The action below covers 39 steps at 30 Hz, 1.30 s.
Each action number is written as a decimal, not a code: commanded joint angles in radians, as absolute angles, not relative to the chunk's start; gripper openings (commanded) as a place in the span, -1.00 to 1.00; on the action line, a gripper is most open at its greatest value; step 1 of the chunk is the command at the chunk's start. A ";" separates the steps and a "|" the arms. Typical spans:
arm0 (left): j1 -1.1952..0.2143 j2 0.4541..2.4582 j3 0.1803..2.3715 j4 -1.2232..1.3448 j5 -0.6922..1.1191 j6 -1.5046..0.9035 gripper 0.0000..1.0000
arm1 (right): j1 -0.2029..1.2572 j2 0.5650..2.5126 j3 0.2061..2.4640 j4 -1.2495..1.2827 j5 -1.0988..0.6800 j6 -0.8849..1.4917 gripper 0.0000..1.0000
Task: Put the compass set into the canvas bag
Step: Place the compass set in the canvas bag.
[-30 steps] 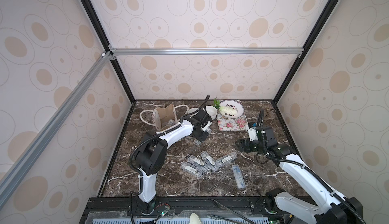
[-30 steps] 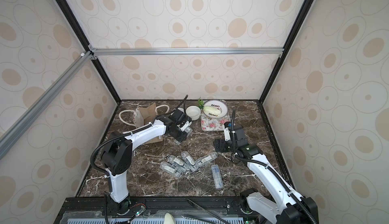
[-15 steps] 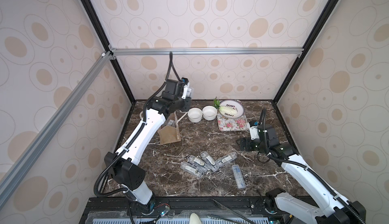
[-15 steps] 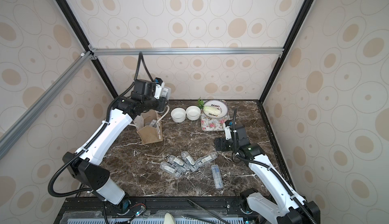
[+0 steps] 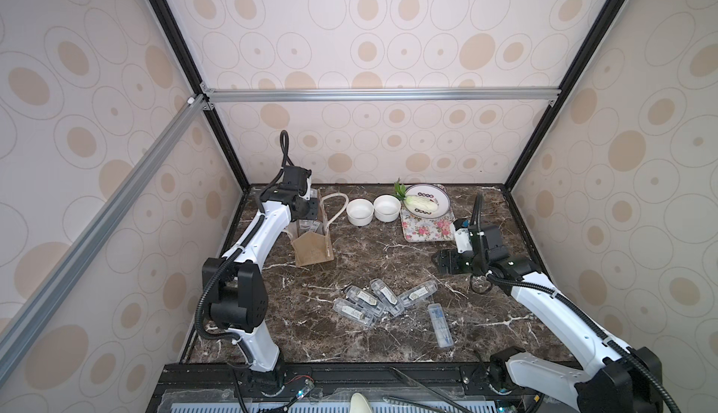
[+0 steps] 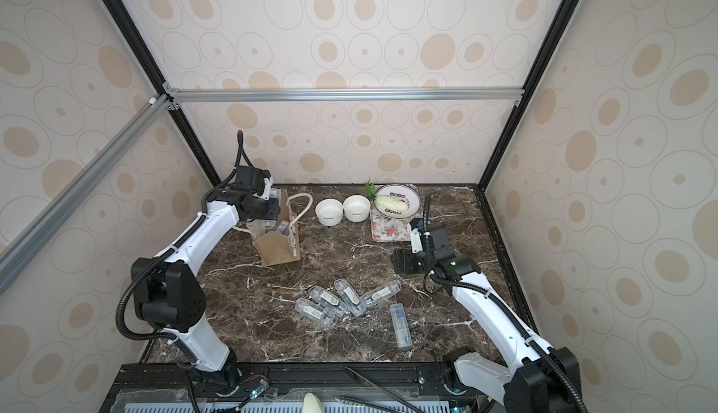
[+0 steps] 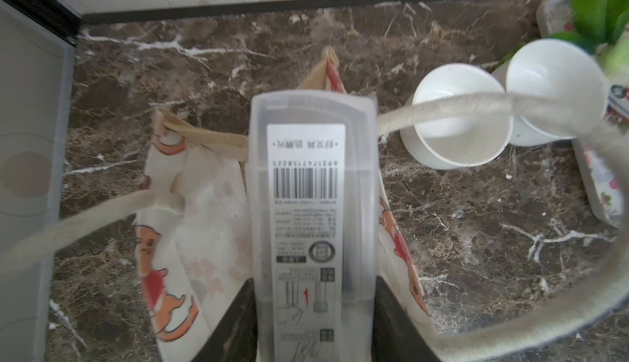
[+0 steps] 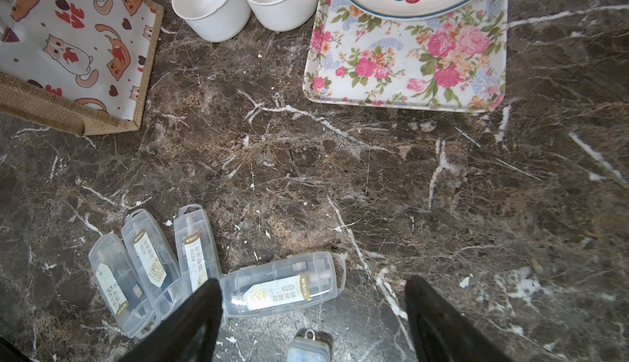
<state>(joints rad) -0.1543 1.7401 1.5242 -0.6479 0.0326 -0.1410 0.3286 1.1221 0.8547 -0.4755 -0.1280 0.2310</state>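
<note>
The left claw (image 7: pixel 313 278) is clenched on a compass set (image 7: pixel 313 190), a clear plastic case with a barcode label. Its black fingers (image 7: pixel 235 312) press the case's two long sides. The case hangs over the open mouth of the canvas bag (image 5: pixel 312 252), between the bag's white cat-print side panels. How far its lower end reaches inside I cannot tell.

The bag stands upright at about 10 o'clock on the marble tabletop (image 5: pixel 388 252), its tan burlap face toward 6 o'clock. One rope handle (image 5: pixel 334 201) loops up on the 3 o'clock side of the bag's mouth, and in the left wrist view it crosses in front of the bowls.

Two white bowls (image 5: pixel 360 212) touch each other near 12 o'clock. Just beside them, toward 1 o'clock, lies a floral tray (image 5: pixel 427 232) bearing a plate (image 5: pixel 441 205) with a pale cabbage (image 5: pixel 421 202).

The right claw (image 8: pixel 311 280) hangs above the tabletop at about 3 o'clock, released, its jaws apart and gripping nothing.

A cluster of cases (image 5: pixel 373 302) lies flat near 6 o'clock: four more clear compass sets, touching or overlapping. A lone case (image 5: pixel 440 323) lies apart from them, toward 5 o'clock.
</note>
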 commanded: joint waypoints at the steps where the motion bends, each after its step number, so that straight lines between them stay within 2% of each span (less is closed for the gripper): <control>1: -0.150 1.747 1.508 -0.590 0.042 -0.098 -0.20 | 0.336 1.136 0.870 -0.452 -0.140 0.238 0.73; 9: -0.144 1.783 1.540 -0.614 0.017 -0.083 -0.21 | 0.336 1.192 0.879 -0.429 -0.158 0.240 0.73; 23: -0.130 1.824 1.727 -0.709 0.017 -0.074 -0.22 | 0.337 1.260 0.923 -0.433 -0.187 0.252 0.73; 39: -0.126 1.800 1.464 -0.582 0.045 -0.064 -0.24 | 0.342 1.224 0.890 -0.432 -0.161 0.255 0.72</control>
<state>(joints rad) -0.1352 1.8168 1.4628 -0.6117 0.0292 -0.0849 0.3359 1.2346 0.8948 -0.4255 -0.1642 0.2459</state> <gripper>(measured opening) 0.463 0.863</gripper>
